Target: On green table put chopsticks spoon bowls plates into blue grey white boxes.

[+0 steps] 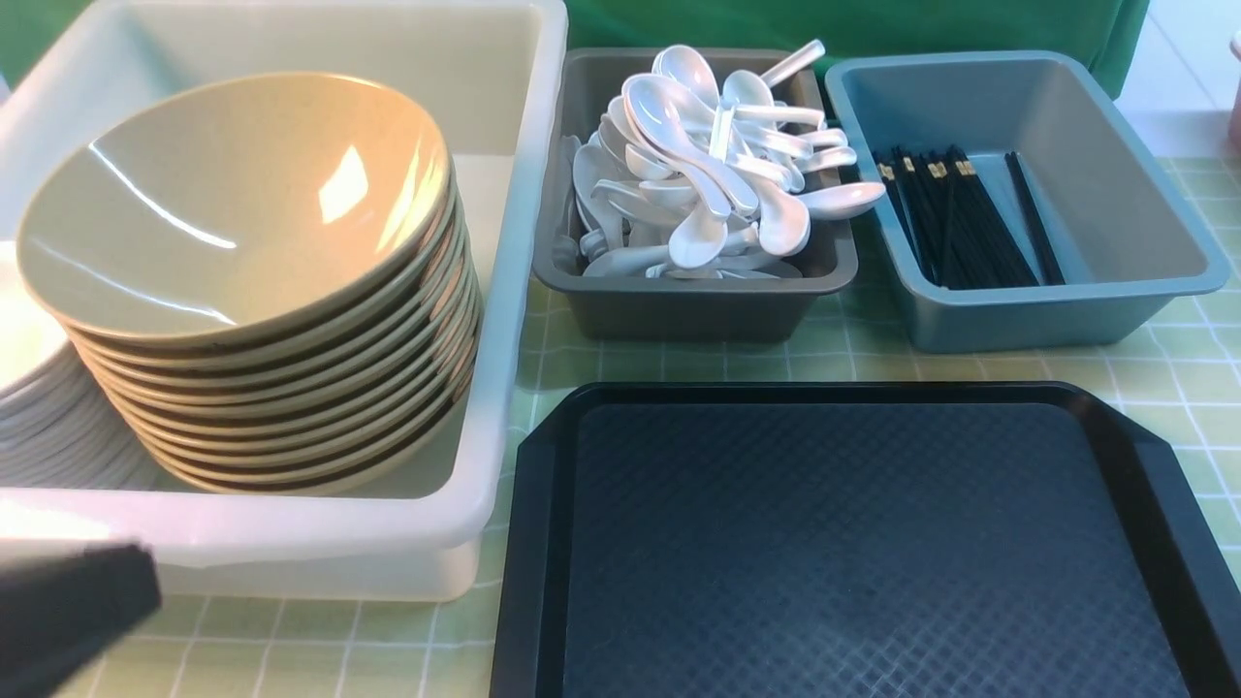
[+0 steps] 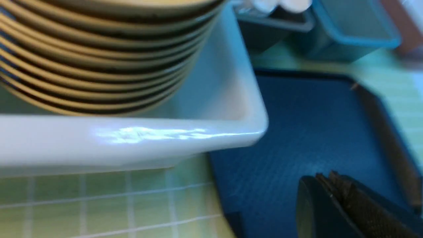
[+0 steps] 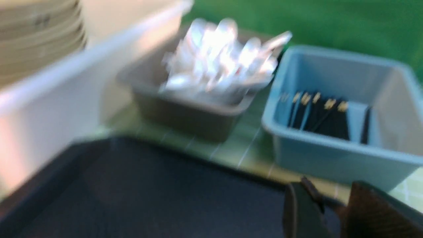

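Observation:
A stack of tan bowls (image 1: 233,204) stands in the big white box (image 1: 320,543), with white plates (image 1: 29,388) piled at its far left. White spoons (image 1: 698,165) fill the grey box (image 1: 679,310). Black chopsticks (image 1: 960,223) lie in the blue box (image 1: 1047,320). In the left wrist view my left gripper (image 2: 325,177) is shut on nothing, hovering in front of the white box, left of the black tray (image 2: 297,132). My right gripper (image 3: 332,190) stands open and empty short of the tray's far edge, in front of the blue box (image 3: 330,155).
The flat black tray (image 1: 853,543) lies bare on the green table (image 1: 843,354) in front of the grey and blue boxes. A dark blurred part of my left arm (image 1: 68,611) shows at the front left, against the white box's near wall.

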You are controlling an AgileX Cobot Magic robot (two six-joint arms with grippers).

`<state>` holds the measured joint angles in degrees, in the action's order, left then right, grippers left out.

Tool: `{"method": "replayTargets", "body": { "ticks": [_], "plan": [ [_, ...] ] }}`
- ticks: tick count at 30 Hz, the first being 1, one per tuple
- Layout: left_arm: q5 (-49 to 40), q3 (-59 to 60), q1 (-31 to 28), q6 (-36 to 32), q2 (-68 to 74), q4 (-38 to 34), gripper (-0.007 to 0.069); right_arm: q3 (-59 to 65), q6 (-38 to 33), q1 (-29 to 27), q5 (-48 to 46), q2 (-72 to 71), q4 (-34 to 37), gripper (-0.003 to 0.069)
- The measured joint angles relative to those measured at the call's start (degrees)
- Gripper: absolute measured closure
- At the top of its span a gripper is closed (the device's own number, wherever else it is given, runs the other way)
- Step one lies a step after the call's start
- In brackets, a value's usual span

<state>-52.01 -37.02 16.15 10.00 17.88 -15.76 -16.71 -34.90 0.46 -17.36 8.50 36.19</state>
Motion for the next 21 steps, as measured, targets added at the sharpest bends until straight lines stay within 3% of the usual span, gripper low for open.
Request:
{"method": "replayTargets", "body": {
  "ticks": [5,10,12,14,17,21],
  "plan": [
    [5.6,4.6,0.0,0.4,-6.3,-1.4,0.0626,2.0,0.4,0.0,2.4,-4.6,0.4,0.0444],
    [17.7,10.3,0.0,0.6,-8.6,-2.0,0.0626,2.1,-1.2,0.0,0.3,-5.5,0.8,0.0452],
    [19.4,11.7,0.0,0.6,-8.6,-2.0,0.0626,2.1,-1.8,0.0,-2.2,-5.5,0.8,0.0477],
    [20.7,13.4,0.0,0.8,-8.6,-2.0,0.0626,2.1,-2.4,0.0,-6.2,-5.5,0.8,0.0558],
    [20.8,15.0,0.0,1.0,-8.6,-2.1,0.0626,2.1,-2.5,0.0,-8.1,-5.5,0.8,0.0623],
    [20.8,17.2,0.0,1.0,-8.6,-2.3,0.0626,2.1,-2.5,0.0,-8.5,-5.5,0.8,0.0634]
  ]
}}
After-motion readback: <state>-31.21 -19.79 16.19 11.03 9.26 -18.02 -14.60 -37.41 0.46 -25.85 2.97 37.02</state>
